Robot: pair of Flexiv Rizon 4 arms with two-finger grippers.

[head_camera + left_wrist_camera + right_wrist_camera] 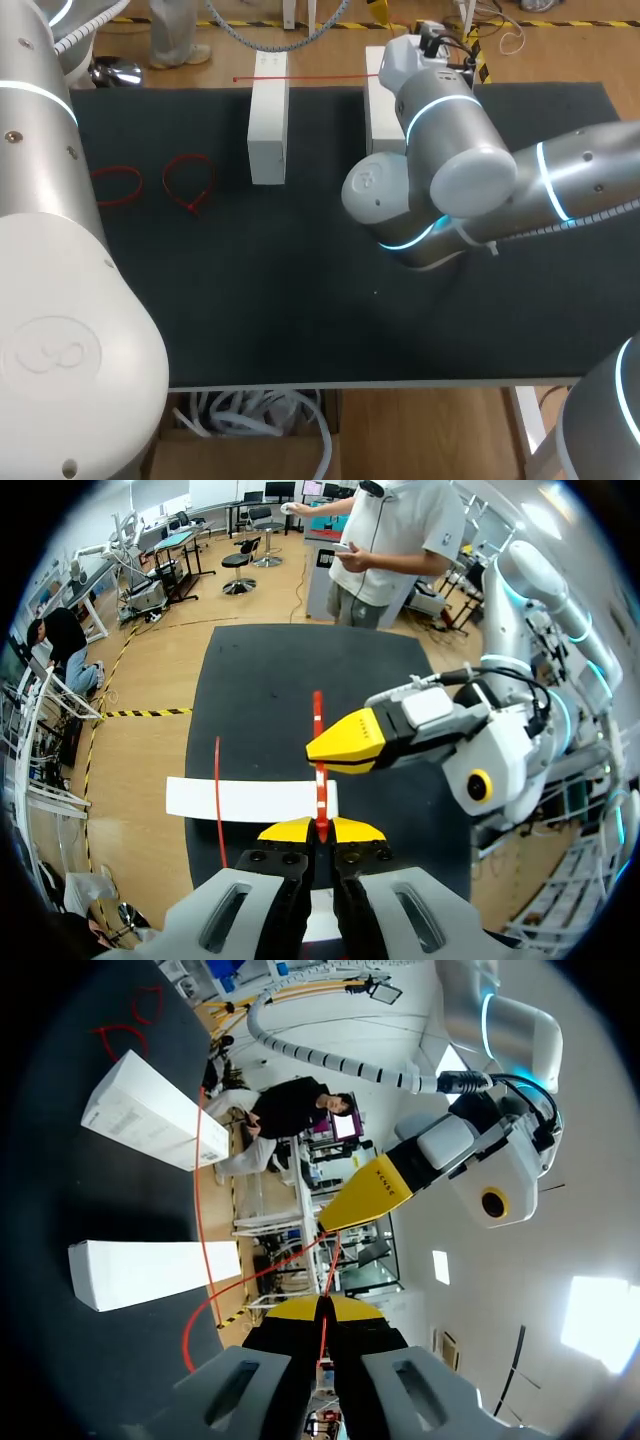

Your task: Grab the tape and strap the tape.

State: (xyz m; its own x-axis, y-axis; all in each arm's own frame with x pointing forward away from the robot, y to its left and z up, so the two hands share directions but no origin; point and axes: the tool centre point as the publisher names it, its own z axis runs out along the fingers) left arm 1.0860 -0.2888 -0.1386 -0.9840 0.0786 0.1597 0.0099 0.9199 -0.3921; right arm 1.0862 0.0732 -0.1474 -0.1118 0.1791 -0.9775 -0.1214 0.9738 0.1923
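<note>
The head camera looks down from above and behind on the dark surface (300, 320), with the left arm (50, 300) close under the lens. The left wrist camera looks along the left tool (320, 830) and steeply down onto the surface from above. The right wrist camera looks past the right tool (322, 1312), nearly level across the surface. All three views share the white blocks (268, 130) and the red tape (300, 77). Each wrist lens catches the other tool at close range.

Red tape (320, 780), white blocks (268, 120), black table (300, 300).
</note>
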